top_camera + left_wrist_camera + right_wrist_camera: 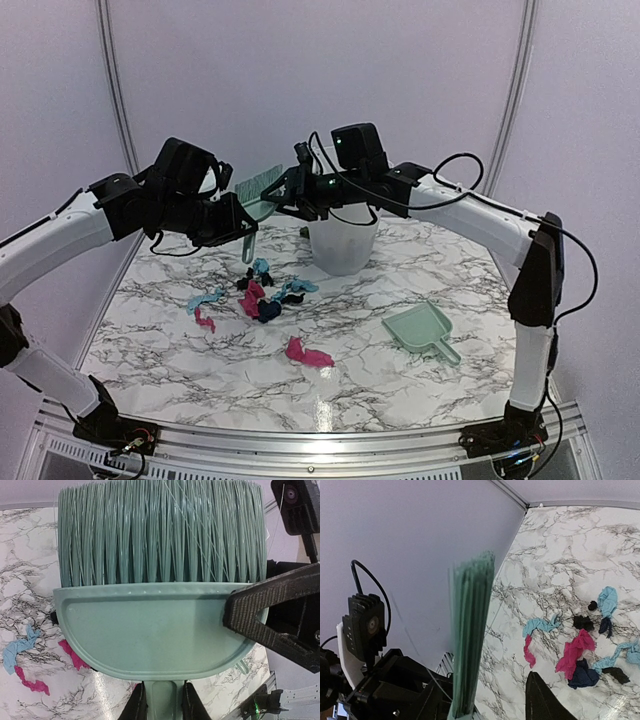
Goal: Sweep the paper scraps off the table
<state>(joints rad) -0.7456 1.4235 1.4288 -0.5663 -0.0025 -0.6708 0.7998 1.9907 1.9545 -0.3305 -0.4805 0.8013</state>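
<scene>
My left gripper [240,228] is shut on the handle of a mint-green brush [258,188], held in the air with the bristles up; in the left wrist view its fingers [141,705] clamp the handle [161,700]. My right gripper [287,195] is open at the brush head, jaws apart on either side; one finger [545,702] stands clear of the bristles [470,640]. The paper scraps, pink, light blue and dark, lie in a cluster [262,298] on the marble table [170,350], with one pink bit [308,354] nearer. They also show under the right wrist [575,650].
A mint-green dustpan [420,330] lies on the table at the right. A white bucket [343,240] stands behind the scraps, under the right arm. A metal rail [320,440] runs along the front edge. A flat wall closes the back.
</scene>
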